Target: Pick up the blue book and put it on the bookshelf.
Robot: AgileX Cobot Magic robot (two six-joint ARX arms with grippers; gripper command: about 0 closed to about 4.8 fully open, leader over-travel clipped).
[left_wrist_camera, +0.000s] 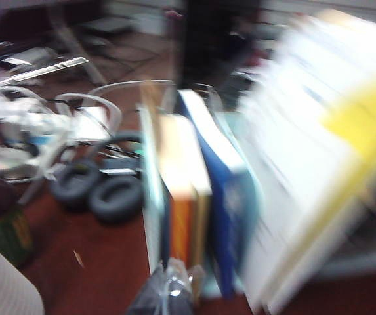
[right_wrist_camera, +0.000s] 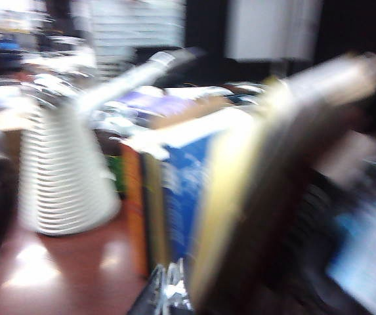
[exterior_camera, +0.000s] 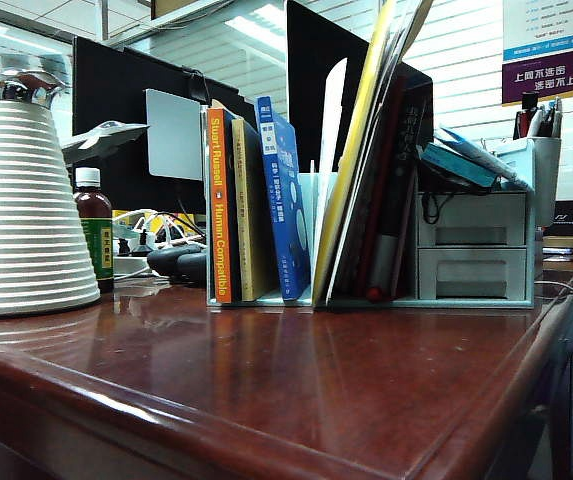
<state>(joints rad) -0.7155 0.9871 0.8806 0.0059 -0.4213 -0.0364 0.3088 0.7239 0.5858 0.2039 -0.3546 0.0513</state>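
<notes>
The blue book (exterior_camera: 284,200) stands upright in the pale bookshelf (exterior_camera: 319,235), between a yellow-tan book (exterior_camera: 251,210) and a divider panel. Neither gripper shows in the exterior view. In the blurred left wrist view, my left gripper (left_wrist_camera: 171,287) is shut and empty, high up and well back from the orange and tan books, with the blue book (left_wrist_camera: 230,197) just beside them. In the blurred right wrist view, my right gripper (right_wrist_camera: 172,287) looks shut with nothing in it, high up and well back from the blue book (right_wrist_camera: 184,190).
An orange-spined book (exterior_camera: 220,200) stands at the rack's end. Leaning yellow and dark books (exterior_camera: 366,170) fill the other bay, and a grey drawer organizer (exterior_camera: 471,245) is beside it. A white ribbed cone vessel (exterior_camera: 21,210), a brown bottle (exterior_camera: 94,235) and black headphones (left_wrist_camera: 99,190) sit on the red-brown table (exterior_camera: 266,390).
</notes>
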